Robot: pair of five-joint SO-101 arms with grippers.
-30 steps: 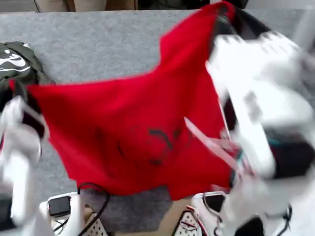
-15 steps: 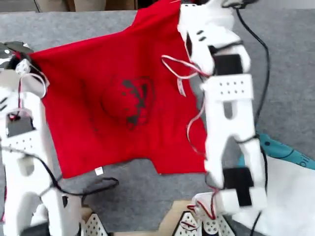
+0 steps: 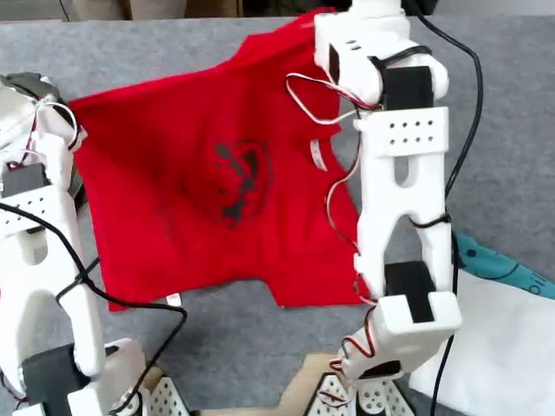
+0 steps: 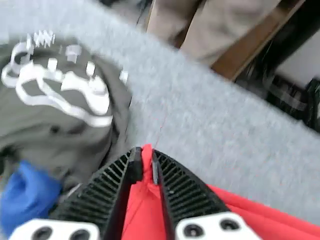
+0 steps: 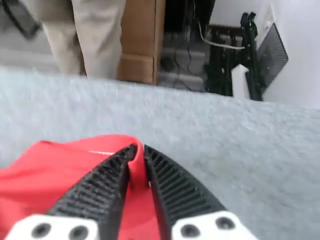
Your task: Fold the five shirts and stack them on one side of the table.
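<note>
Two grippers pinch shirt corners: left gripper (image 4: 144, 160) at 10 o'clock, right gripper (image 5: 137, 152) at 12. In the last second the red shirt (image 3: 217, 199) went from mid-air to lying with only its lower part on the table (image 3: 507, 130), the upper edge still held up. Likely being laid out for folding; no fold yet.

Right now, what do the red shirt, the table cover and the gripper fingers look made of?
The red shirt looks like soft matte knit, probably cotton jersey: it drapes and wrinkles. The table cover seems to be grey felt or low carpet, fuzzy and flecked. The left gripper has black fingers, apparently hard plastic, ribbed on the inner faces.
</note>
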